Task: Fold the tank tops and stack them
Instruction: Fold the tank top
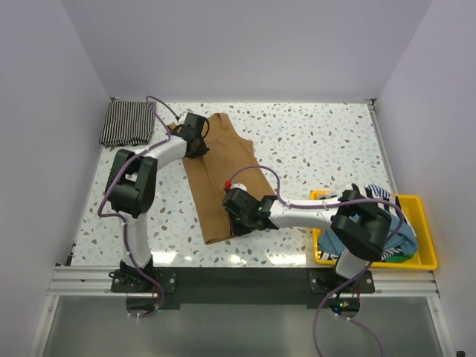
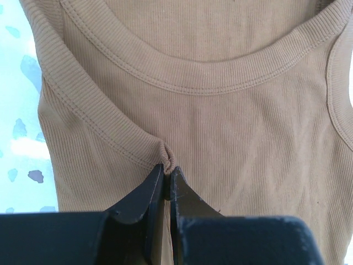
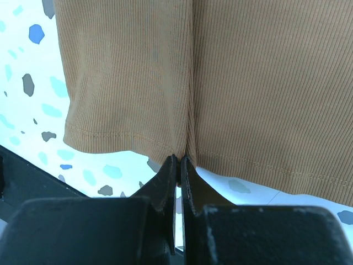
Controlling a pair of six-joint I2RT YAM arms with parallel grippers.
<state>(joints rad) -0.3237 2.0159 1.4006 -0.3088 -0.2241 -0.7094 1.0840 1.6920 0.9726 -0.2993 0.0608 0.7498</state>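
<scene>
Looks like a robot lab cell, not a home. A speckled tabletop [image 1: 320, 134] is boxed in by plain white panels [image 1: 44, 111]. A left arm [image 1: 134, 186] and right arm [image 1: 357, 227] are bolted to an aluminium rail [image 1: 223, 279], purple cables [image 1: 108, 195] are left loose, and a yellow bin [image 1: 425, 238] is parked alongside. The grey strip below is maybe floor.

From above, the left hand [image 1: 195, 138] and right hand [image 1: 244, 212] cover the spots where they meet the tan top [image 1: 227, 167], and their fingertips are hidden under the wrists. The right arm [image 1: 305, 217] hides much of the bin [image 1: 420, 262]. The clothes [image 1: 405, 242] bunched inside cannot be counted. Both wrist views cut the tan top off at their edges.
</scene>
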